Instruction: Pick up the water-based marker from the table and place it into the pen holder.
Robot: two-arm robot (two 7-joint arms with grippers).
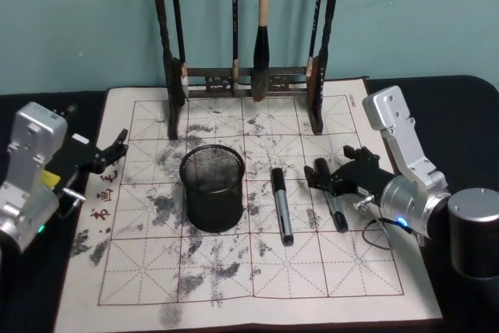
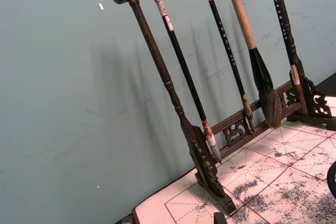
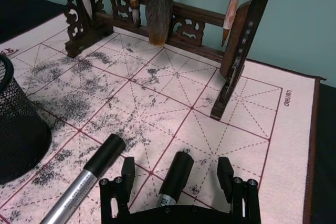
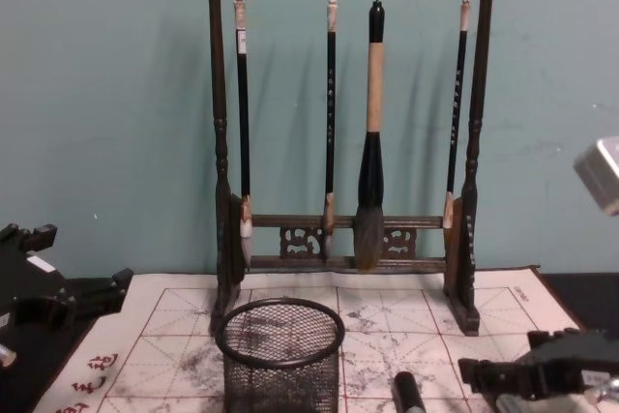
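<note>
The right claw (image 3: pixel 177 167) sits low over the mat (image 1: pixel 234 286), centre-right in the head view. Its fingers (image 3: pixel 227 169) are apart on either side of the black marker (image 1: pixel 336 210), placed to close on it. The marker lies flat, not yet lifted. A silver pen (image 1: pixel 281 210) lies between it and the holder (image 1: pixel 212 193) at centre. The left claw (image 1: pixel 113 150), fingers apart, hangs at the mat's left edge, out of the way.
</note>
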